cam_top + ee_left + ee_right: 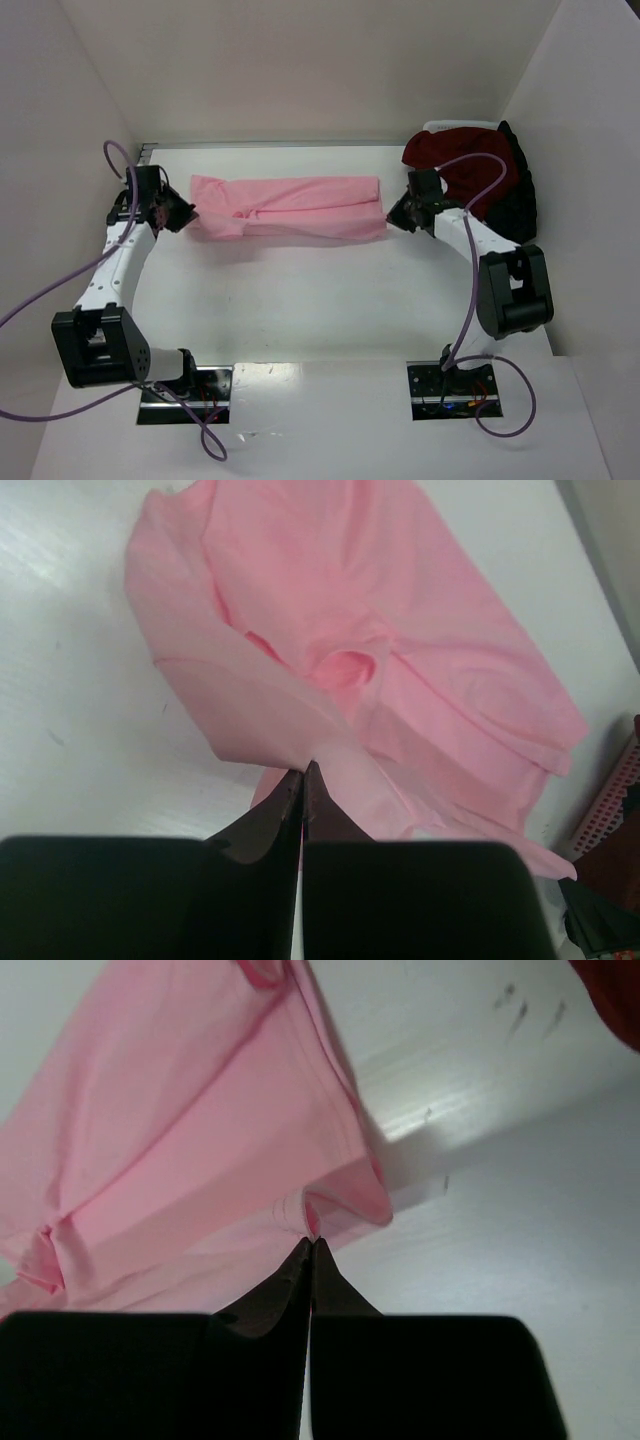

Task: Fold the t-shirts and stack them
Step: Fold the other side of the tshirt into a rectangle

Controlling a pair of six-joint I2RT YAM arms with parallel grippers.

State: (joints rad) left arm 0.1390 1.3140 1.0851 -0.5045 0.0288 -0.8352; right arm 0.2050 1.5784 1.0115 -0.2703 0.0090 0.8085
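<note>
The pink t-shirt (290,207) is lying as a long, narrow band on the table (320,310), with its long axis running left to right between the two arms. The left gripper (186,215) is sitting at the shirt's left end; in its wrist view the jaws are pressing together on a pinch of pink cloth, which is rising slightly to meet them. The right gripper (397,217) is sitting at the shirt's right end, its jaws likewise clamping a small fold of the edge. The dark red and black t-shirts (480,180) are lying heaped just beyond the pink shirt's right end, behind the right gripper. With each arm gripping its own end, neither is nearer. The coming fold is probably turning on carrying the held long edge across that left-right axis over the rest.
</note>
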